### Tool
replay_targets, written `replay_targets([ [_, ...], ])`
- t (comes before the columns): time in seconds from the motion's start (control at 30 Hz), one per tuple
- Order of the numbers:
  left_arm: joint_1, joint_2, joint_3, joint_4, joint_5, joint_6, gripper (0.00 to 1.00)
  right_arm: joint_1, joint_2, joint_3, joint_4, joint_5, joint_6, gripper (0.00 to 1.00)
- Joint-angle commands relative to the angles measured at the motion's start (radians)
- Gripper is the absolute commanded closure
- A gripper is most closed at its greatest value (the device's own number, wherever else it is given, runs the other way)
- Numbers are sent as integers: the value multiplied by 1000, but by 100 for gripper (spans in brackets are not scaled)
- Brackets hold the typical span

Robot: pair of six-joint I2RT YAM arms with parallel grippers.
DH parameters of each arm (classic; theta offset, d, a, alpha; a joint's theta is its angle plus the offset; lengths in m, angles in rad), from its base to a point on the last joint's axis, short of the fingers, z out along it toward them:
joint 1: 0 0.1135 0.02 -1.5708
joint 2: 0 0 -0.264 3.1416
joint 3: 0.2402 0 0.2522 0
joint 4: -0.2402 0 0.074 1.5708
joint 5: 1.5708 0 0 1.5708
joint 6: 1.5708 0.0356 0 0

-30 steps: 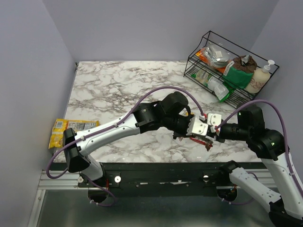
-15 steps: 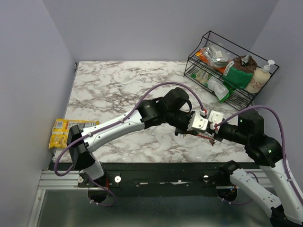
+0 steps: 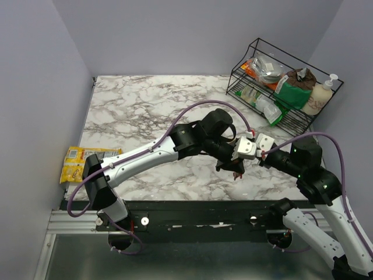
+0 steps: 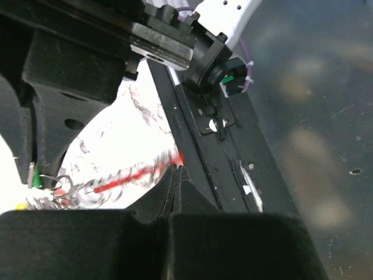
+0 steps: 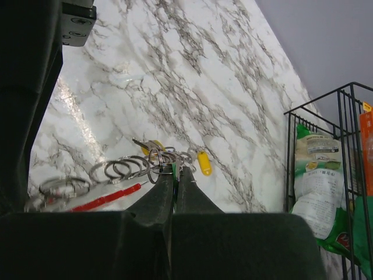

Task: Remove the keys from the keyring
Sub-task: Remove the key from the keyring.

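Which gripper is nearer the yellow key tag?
Right. The right gripper holds the keys by their rings, beside the yellow tag; the left gripper pinches the red end of the keyring, farther along.

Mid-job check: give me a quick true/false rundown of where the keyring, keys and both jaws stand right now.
1. Both arms' jaws are shut. True.
2. The keyring lies untouched on the table. False: the left jaws pinch its red part and the right jaws pinch the small rings on it.
3. A yellow key shows just past the right jaws. True.
4. The wire rack stands at the table's far left corner. False: it is at the far right corner.
5. A yellow packet sits at the table's left edge. True.
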Motion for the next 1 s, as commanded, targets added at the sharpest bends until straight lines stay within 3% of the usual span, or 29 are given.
replay_targets([
  [0.0,35,-6,-29,102,0,-115,100,8,-32,-22,-17,-3,-102,99],
  [0.4,170,-66,-67,189,49,-200,100,8,-78,-19,-76,69,-206,99],
  [0.47,196,-69,-65,205,51,-220,94,8,-76,-31,-81,73,-221,99],
  [0.5,199,-66,-68,209,48,-226,83,8,-72,-33,-89,79,-241,99],
  [0.6,201,-42,-76,221,69,-243,68,9,-50,-18,-118,83,-281,99],
  [0.7,199,1,-67,235,88,-258,60,9,-27,27,-165,71,-318,99],
  [0.97,185,127,-18,232,99,-253,53,11,8,122,-254,74,-367,99],
])
